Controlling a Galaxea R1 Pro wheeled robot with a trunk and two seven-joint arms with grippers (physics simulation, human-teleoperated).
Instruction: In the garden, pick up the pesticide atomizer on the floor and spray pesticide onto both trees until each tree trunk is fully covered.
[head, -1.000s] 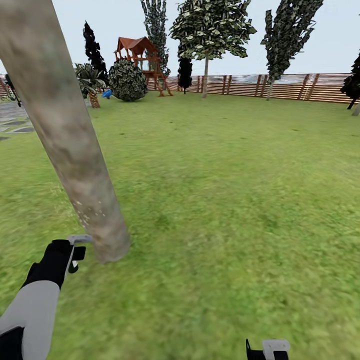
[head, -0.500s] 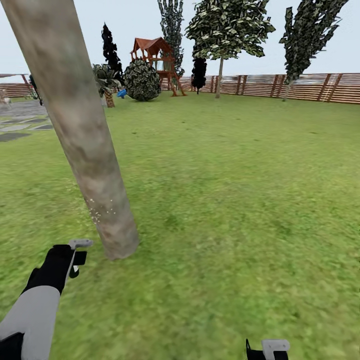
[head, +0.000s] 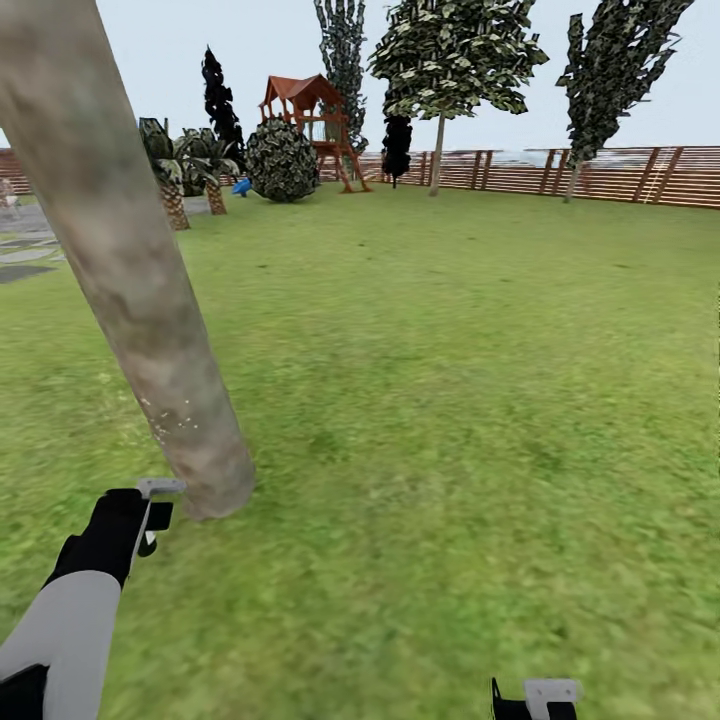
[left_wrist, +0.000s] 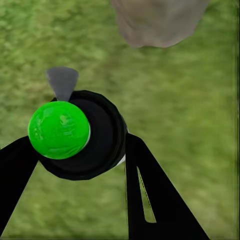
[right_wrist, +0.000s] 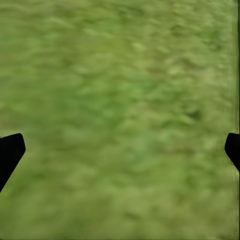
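Clamping the pesticide atomizer (left_wrist: 80, 135) between its dark fingers (left_wrist: 150, 195), the left gripper (head: 150, 510) holds the black body under the green cap, nozzle aimed at the tree trunk (head: 130, 290) just ahead, where a few white specks of pesticide (head: 175, 420) dot the bark low down. The bottle looks light, rigid and smooth, so a grip around its round body seems soundest. The right gripper (right_wrist: 120, 150) hangs spread wide over the lawn (head: 450, 380), holding nothing.

Our grey-sleeved, black-wristed left arm (head: 70, 610) reaches forward, its black two-fingered left gripper (left_wrist: 80, 165) clamped around something. Our black right gripper (right_wrist: 120, 150) hangs low, fingers spread wide.
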